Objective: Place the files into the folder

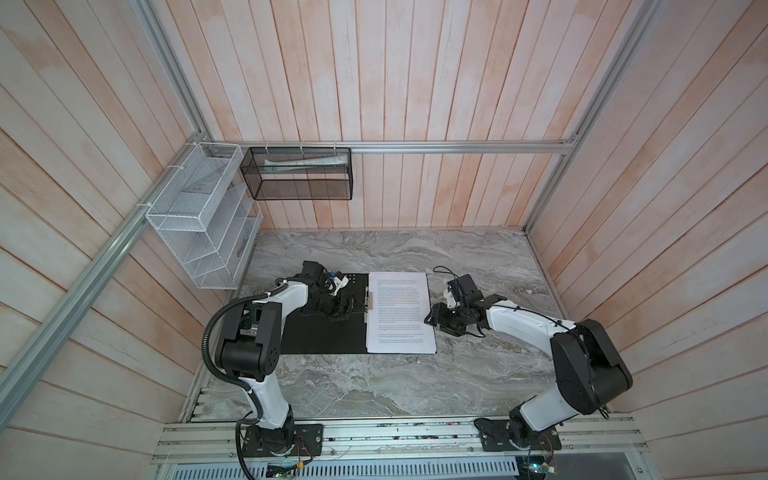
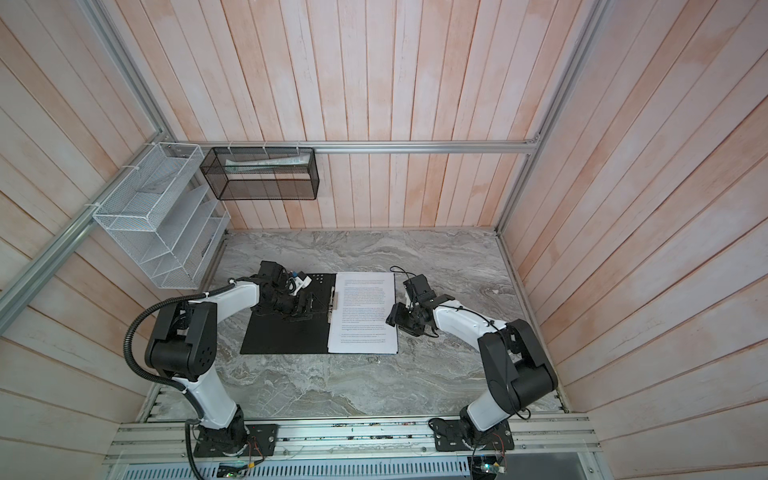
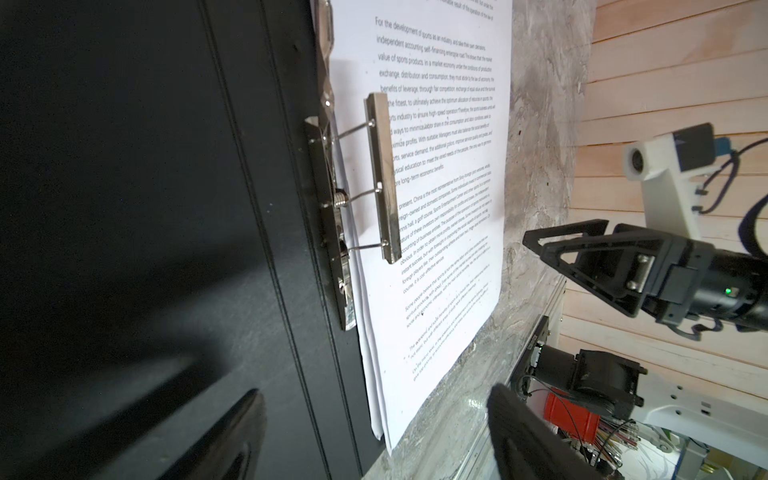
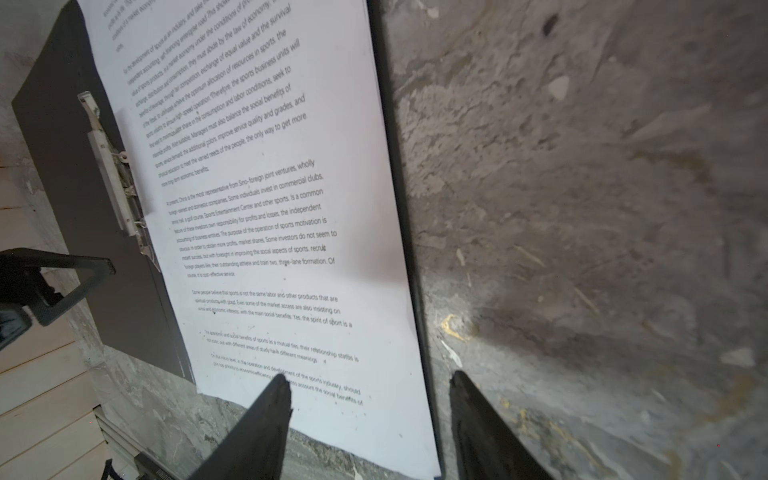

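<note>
Well, the left gripper [image 1: 347,309] hangs over the black left half of the open folder [image 1: 320,338]. Its jaws are wide apart and hold nothing. Just beside its tips is the silver clip [image 3: 382,178] on the spine, and its bar looks lifted off the paper.

The files [image 1: 401,311] lie flat on the right half of the folder, with their left edge by the clip. The top sheet is full of small black print. You can read "For the development of sports as an industry" near the top and "Some investors do not seem to" lower down.

The right gripper [image 4: 370,378] is at the right edge of the files. Its jaws are apart, one finger [image 4: 270,407] over the paper and one over the table [image 4: 582,208]. A thin dark rim of folder shows along that edge.

Wide bare marble lies in front of the folder and behind it.

On the left wall hangs a white wire rack [image 1: 195,232] with something pale in its slots. On the back wall hangs a black mesh basket [image 1: 297,174] with pale papers inside.
</note>
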### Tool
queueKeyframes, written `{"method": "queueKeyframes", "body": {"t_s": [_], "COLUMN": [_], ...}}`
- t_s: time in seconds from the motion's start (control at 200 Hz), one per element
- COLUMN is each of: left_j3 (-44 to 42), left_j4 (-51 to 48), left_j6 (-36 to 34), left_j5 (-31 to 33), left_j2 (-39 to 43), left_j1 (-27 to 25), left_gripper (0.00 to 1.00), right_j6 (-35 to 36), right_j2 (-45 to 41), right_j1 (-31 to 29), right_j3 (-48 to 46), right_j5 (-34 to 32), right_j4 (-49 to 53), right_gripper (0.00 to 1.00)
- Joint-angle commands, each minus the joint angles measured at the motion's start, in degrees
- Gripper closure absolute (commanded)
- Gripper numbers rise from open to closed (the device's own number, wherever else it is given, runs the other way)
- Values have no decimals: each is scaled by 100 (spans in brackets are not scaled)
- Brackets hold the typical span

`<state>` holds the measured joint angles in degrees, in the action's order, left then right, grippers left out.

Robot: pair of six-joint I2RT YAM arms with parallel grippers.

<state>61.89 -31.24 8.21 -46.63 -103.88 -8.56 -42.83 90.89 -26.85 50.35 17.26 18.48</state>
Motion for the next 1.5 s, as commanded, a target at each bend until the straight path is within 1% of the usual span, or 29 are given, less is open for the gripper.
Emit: {"method": "queueKeyframes", "body": {"t_s": [0.0, 0.13, 0.38, 0.53, 0.655, 0.715, 0.795, 0.871, 0.956, 1.006, 1.056, 1.151, 1.241, 1.301, 1.386, 1.496], "left_j3": [-146, -207, -308, -322, -294, -128, 466, 1277, 2327, 2916, 3395, 4418, 5772, 6473, 6992, 7083], "left_j4": [137, 186, 287, 312, 321, 180, -256, -663, -888, -888, -786, -723, -1207, -1410, -1402, -1238], "left_j6": [27, 54, 128, 137, 137, 14, -409, -907, -1260, -1267, -1168, -1016, -1030, -921, -855, -1149], "left_j5": [-163, -219, -210, -305, -325, -281, -93, 102, 673, 1007, 1141, 1183, 1060, 976, 1035, 1139], "left_j2": [164, 143, 106, 32, -5, -27, -51, -105, -349, -596, -877, -1567, -2534, -3116, -3647, -3912], "left_j1": [-49, -101, -237, -384, -463, -459, -432, -419, -475, -498, -507, -524, -542, -542, -585, -742], "left_gripper": [14, 14, 14, 14, 14, 14, 14, 14, 14, 14, 14, 14, 14, 14, 14, 14], "right_j6": [239, 259, 340, 433, 502, 512, 556, 589, 642, 661, 662, 584, 345, 184, 69, -32], "right_j2": [348, 572, 734, 878, 914, 825, 618, 314, -58, -238, -356, -451, -456, -412, -225, 98], "right_j1": [15, 13, 14, 13, 12, 14, 10, -25, -162, -331, -565, -1135, -1722, -2086, -2473, -2784], "right_j3": [253, 315, 484, 581, 689, 744, 862, 874, 820, 809, 801, 823, 803, 758, 780, 872], "right_j5": [217, 326, 588, 933, 834, 638, 476, 467, 457, 425, 393, 356, 256, 124, 1, -183], "right_j4": [-84, -176, -198, -289, -168, -50, 130, 223, 349, 462, 568, 669, 475, 195, -52, -236], "right_gripper": [39, 39, 39, 39, 40, 39, 40, 40, 41, 41, 42, 42, 43, 43, 43, 43]}}
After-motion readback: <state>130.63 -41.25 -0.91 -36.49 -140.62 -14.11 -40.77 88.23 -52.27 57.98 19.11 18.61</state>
